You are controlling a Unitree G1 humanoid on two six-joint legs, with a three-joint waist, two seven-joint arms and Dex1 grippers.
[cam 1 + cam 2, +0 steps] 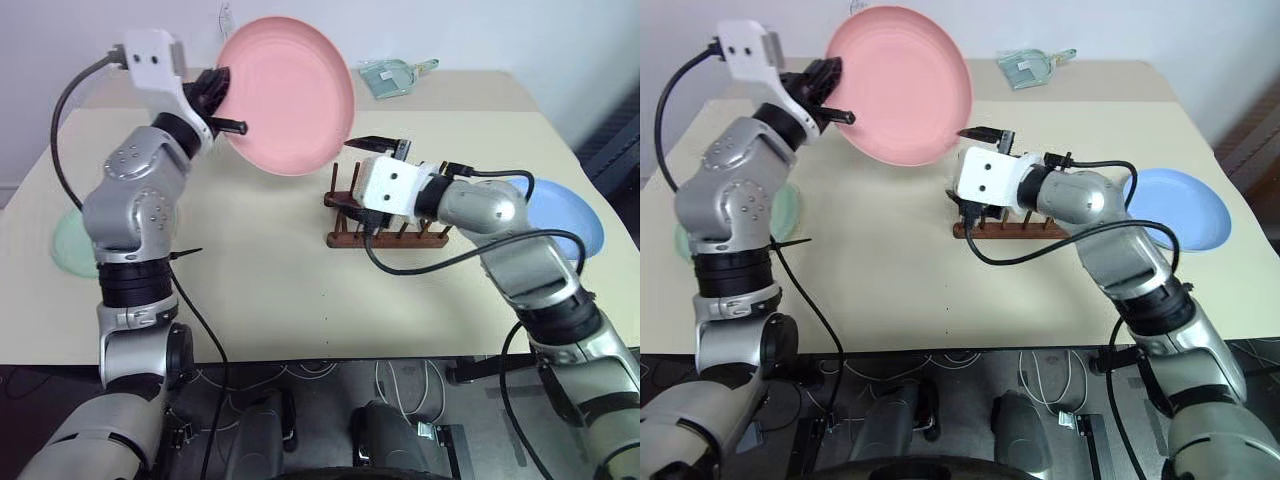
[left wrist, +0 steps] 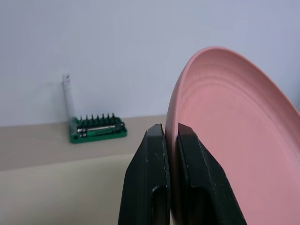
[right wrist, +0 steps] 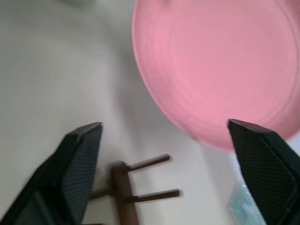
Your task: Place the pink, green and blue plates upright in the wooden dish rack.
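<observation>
The wooden dish rack (image 1: 385, 222) stands plateless on the surface (image 1: 280, 290); left hand (image 2: 171, 133) pinches the round matte pink plate (image 1: 288, 95) aloft by its rim; right hand (image 3: 164, 136) gapes wide, holding nothing; blue plate (image 1: 565, 215) and green plate (image 1: 70, 243) lie flat.

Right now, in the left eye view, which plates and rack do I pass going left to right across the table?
green plate → pink plate, held up in the left gripper → wooden dish rack → blue plate
</observation>
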